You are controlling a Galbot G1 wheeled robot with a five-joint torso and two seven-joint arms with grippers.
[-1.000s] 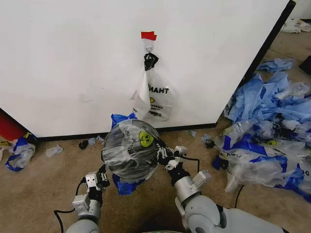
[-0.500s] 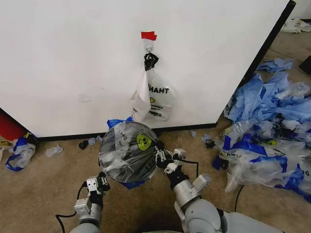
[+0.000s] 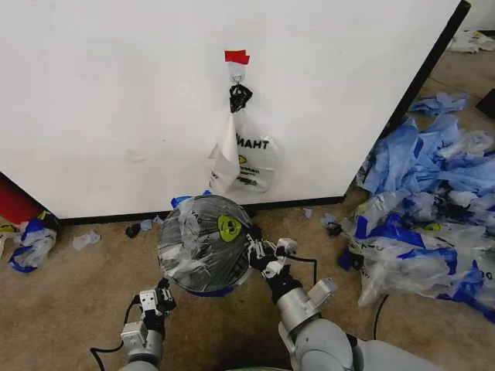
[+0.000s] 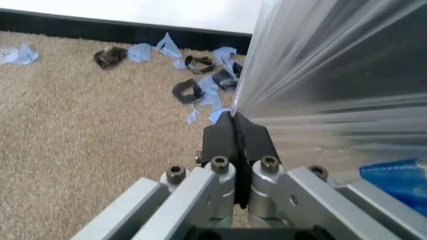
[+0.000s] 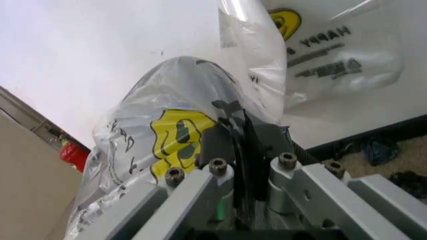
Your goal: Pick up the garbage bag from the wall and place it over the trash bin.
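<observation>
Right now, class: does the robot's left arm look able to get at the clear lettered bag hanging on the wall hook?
Probably not as it stands. The left gripper sits low by the trash bin, its fingers pinched on the garbage bag, and the bin stands between it and the lettered bag higher on the wall.

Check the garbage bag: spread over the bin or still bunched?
Spread. The garbage bag is stretched taut across the trash bin, held by the left gripper and the right gripper.
</observation>
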